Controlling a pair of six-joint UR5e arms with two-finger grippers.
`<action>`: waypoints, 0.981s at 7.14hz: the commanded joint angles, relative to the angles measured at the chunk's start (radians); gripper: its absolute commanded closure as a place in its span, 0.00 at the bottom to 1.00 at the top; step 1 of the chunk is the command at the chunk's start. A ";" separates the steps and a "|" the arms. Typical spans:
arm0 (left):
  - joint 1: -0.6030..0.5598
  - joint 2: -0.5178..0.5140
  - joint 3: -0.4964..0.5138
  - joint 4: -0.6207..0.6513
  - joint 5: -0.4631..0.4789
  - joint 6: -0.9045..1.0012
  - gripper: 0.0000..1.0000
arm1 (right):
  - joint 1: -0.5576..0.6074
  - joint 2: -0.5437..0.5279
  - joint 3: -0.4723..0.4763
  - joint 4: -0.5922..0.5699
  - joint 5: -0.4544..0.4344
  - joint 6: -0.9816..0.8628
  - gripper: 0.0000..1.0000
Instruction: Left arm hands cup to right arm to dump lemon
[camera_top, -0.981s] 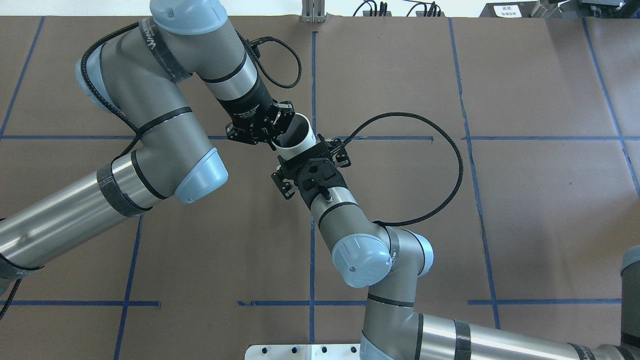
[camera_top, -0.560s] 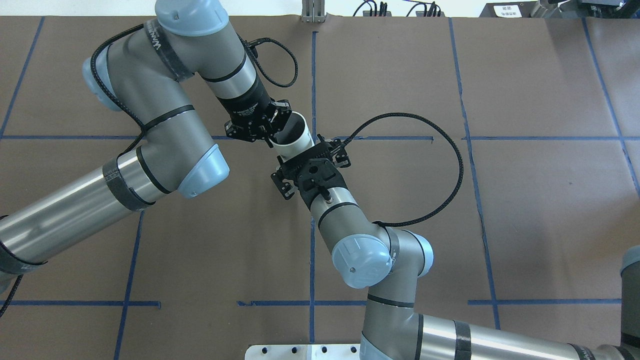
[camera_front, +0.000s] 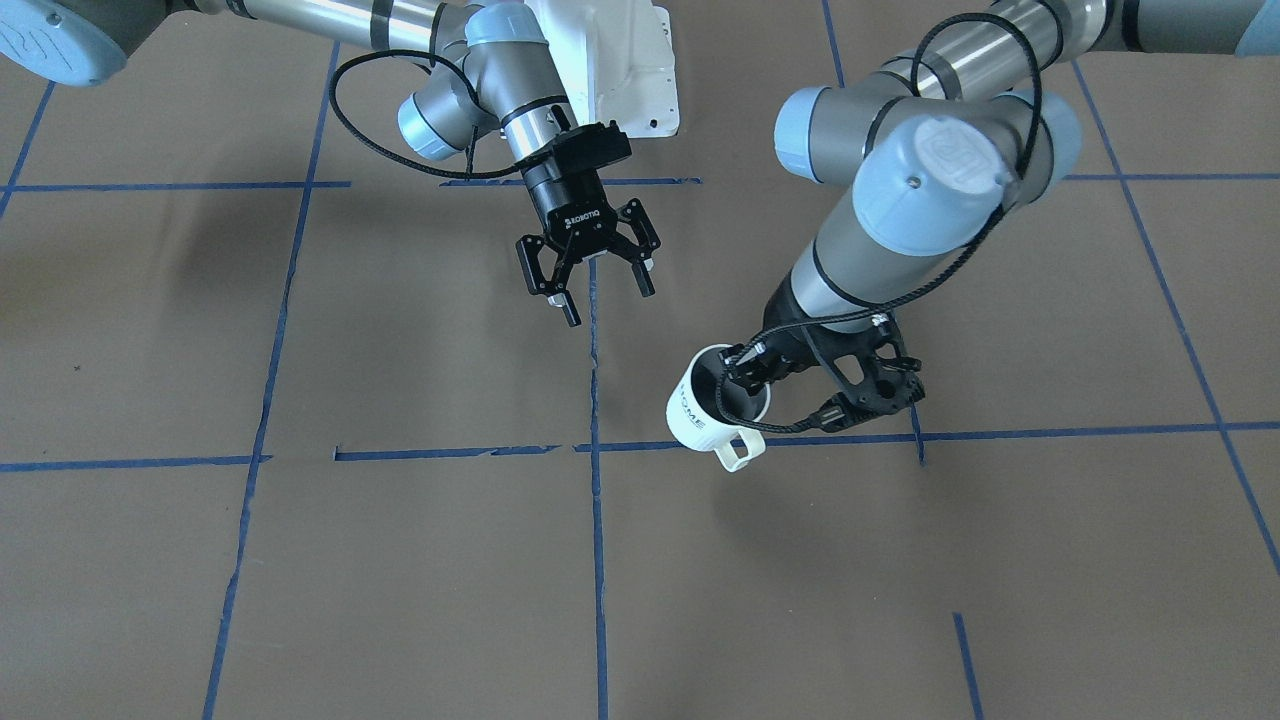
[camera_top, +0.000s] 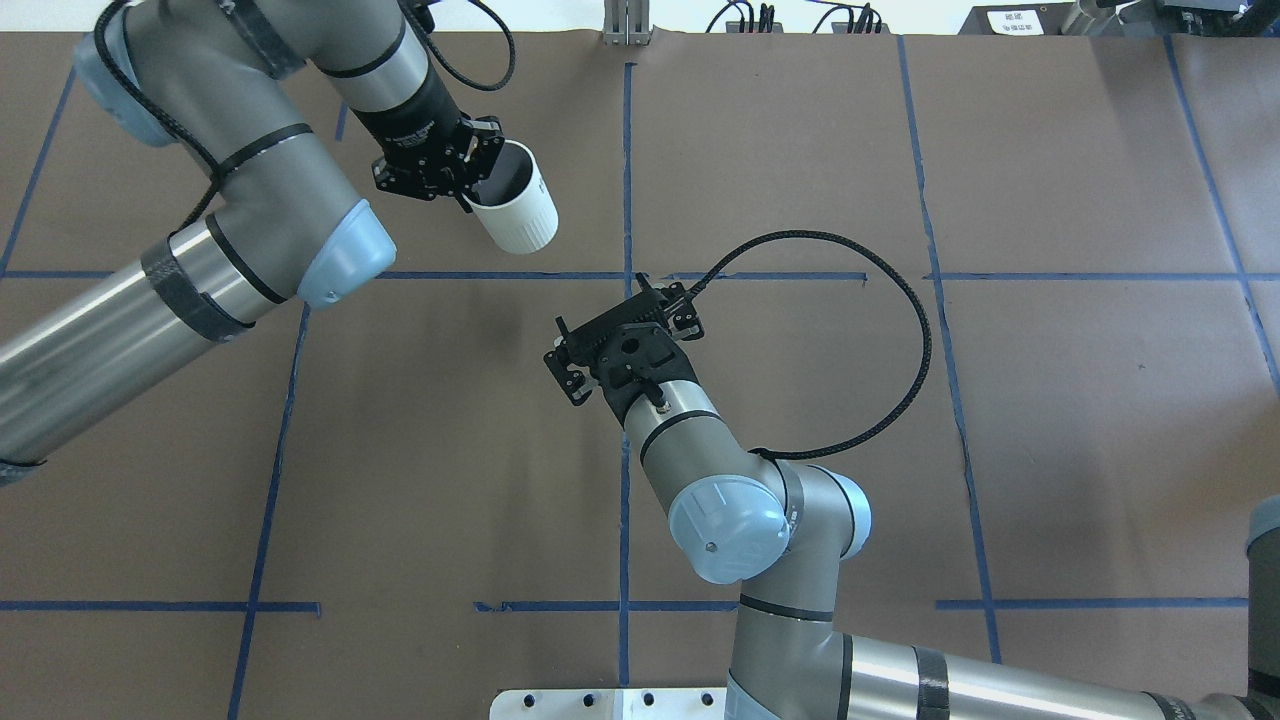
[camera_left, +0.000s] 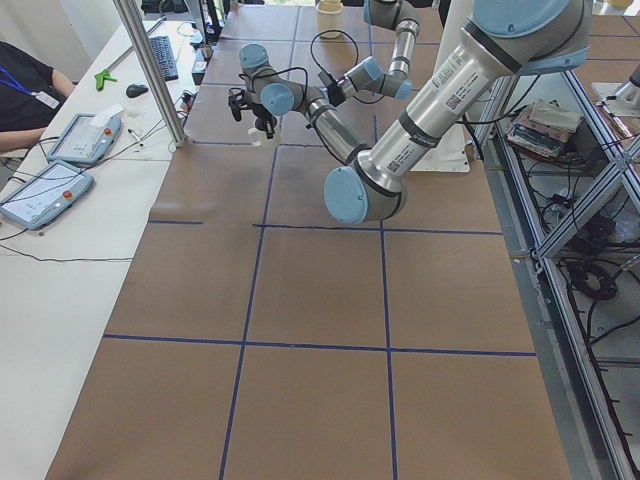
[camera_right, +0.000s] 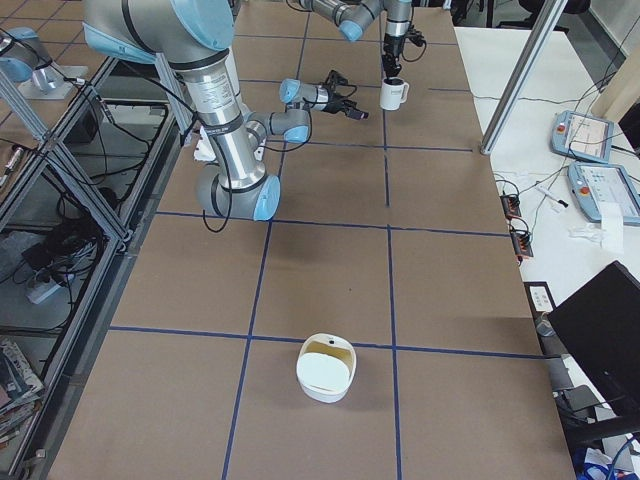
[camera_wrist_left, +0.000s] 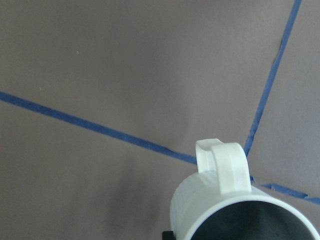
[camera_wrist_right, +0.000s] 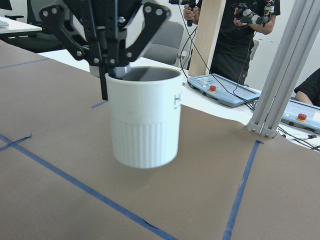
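Note:
The white ribbed cup (camera_top: 515, 215) hangs upright a little above the brown table, held by its rim. My left gripper (camera_top: 478, 185) is shut on that rim, one finger inside. In the front view the cup (camera_front: 703, 408) shows "HOME" lettering and its handle points toward the camera. My right gripper (camera_front: 610, 305), lettered ROBOTIQ, is open and empty, a good hand's width from the cup. The right wrist view faces the cup (camera_wrist_right: 145, 120) straight on, with the left gripper's fingers (camera_wrist_right: 104, 75) on its rim. No lemon is in sight; the cup's grey inside (camera_wrist_left: 260, 225) shows only in part.
A white bowl (camera_right: 325, 368) stands on the table toward the robot's right end. Blue tape lines (camera_top: 625, 150) cross the brown table cover. Operators, pendants (camera_wrist_right: 220, 92) and aluminium posts (camera_wrist_right: 280, 70) stand along the far side.
My left arm has carried the cup away from the right gripper, to the left and farther out in the overhead view. The right arm has stayed where it was.

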 joint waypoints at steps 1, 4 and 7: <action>-0.092 0.148 -0.064 0.050 -0.004 0.262 1.00 | 0.018 -0.007 0.041 -0.002 0.039 0.001 0.00; -0.189 0.387 -0.263 0.124 0.006 0.611 1.00 | 0.232 -0.009 0.093 -0.371 0.395 0.105 0.00; -0.205 0.741 -0.379 -0.064 0.007 0.784 1.00 | 0.551 -0.065 0.121 -0.652 0.920 0.087 0.00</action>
